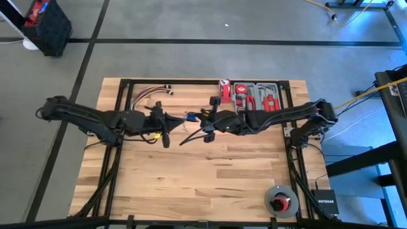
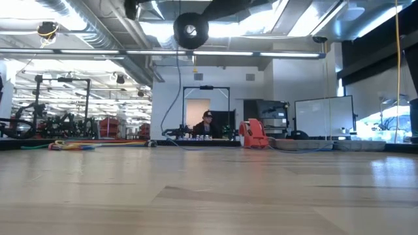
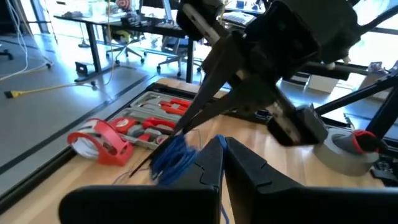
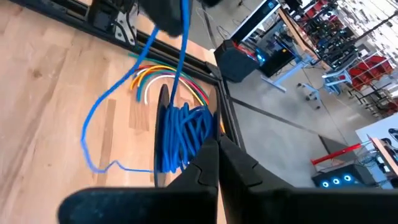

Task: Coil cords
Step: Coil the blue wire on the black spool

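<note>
near you on the desk (image 1: 191, 178), right of centre at the front edge, sits a grey tape roll (image 1: 281, 200) with a red piece on it. further in, both arms meet over the far middle of the desk. your left hand (image 1: 166, 132) has its fingers (image 3: 208, 163) pressed shut, and the bundle of blue cords (image 3: 174, 158) sits right at its tips. your right hand (image 1: 194, 136) is shut too, with the coiled cords (image 4: 183, 140) just ahead of its fingertips (image 4: 211, 155); a loose loop trails off over the wood. whether either hand actually pinches the wire is hard to tell from these angles. beyond, at the far edge, lie the red, yellow and white wire bundle (image 1: 147, 95) on the left, a red tape dispenser (image 3: 99, 140) and a tool tray (image 1: 255, 95).
</note>
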Robot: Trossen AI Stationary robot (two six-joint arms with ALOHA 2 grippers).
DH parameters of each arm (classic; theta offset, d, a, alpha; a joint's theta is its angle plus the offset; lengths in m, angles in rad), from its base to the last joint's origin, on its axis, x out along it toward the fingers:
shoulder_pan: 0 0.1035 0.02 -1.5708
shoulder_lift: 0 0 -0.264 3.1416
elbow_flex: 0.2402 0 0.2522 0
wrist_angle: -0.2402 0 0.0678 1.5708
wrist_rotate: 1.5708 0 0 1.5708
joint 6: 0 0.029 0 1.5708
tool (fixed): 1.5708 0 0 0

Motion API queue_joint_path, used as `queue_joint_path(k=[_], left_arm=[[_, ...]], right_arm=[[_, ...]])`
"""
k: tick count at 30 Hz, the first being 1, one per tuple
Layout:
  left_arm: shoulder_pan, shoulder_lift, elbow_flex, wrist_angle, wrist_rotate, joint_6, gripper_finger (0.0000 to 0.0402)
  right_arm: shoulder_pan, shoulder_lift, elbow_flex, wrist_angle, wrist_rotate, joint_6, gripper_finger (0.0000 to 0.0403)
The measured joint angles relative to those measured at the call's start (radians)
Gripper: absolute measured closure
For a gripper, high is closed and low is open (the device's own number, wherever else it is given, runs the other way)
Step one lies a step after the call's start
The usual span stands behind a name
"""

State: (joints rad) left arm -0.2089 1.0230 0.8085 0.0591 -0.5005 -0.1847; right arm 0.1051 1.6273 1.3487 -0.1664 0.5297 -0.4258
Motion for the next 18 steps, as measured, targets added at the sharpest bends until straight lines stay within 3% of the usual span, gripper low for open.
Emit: queue_joint_path(k=[10, 18], left_arm=[[-0.03, 0.193, 0.0, 0.2, -0.021, 0.062, 0.0395], [-0.02, 0.232, 0.001, 0.257, -0.087, 0.16, 0.0394]], right_arm=[[-0.003, 0.022, -0.002, 0.162, -0.001, 0.052, 0.0402], [0.0, 0.015, 0.036, 0.17, -0.026, 0.104, 0.0403]])
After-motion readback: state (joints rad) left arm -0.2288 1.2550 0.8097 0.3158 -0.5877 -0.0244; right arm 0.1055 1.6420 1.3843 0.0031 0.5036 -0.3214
